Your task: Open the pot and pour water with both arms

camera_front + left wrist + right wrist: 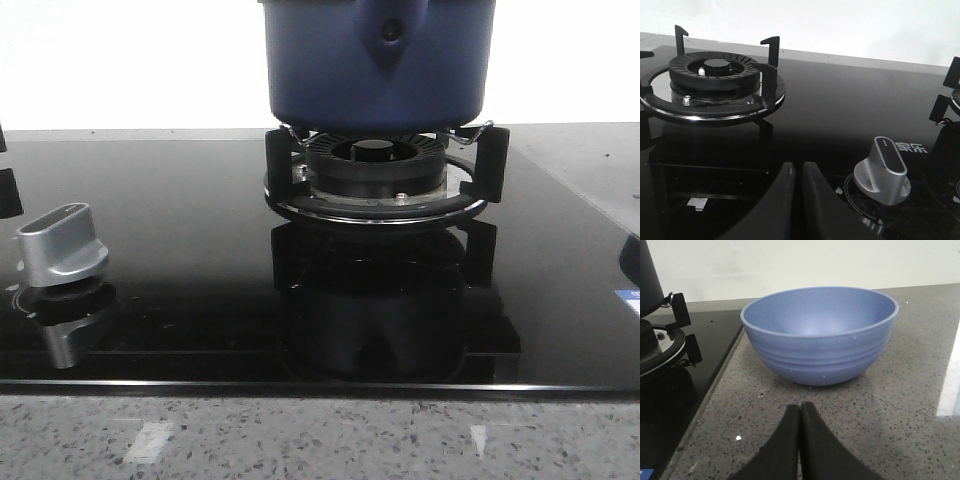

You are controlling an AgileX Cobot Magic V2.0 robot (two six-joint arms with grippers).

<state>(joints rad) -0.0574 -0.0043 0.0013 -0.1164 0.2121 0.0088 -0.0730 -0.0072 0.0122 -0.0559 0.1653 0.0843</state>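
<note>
Black glass hob: we see the pot (378, 62) on its burner ring (378, 178). Both grippers, left (799, 172) and right (800, 415), are pinched together, empty; the right sits nearer, pot to its left.

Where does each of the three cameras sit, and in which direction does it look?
Front view: low at the stove's front edge, looking forward at the pot on its burner; no robot part shows.
Left wrist view: on the left arm, looking over the closed left tool at an empty burner and a silver knob.
Right wrist view: on the right arm, looking over the closed right tool at a blue bowl on the counter.
Shared: the knob appears in the front and left wrist views.
</note>
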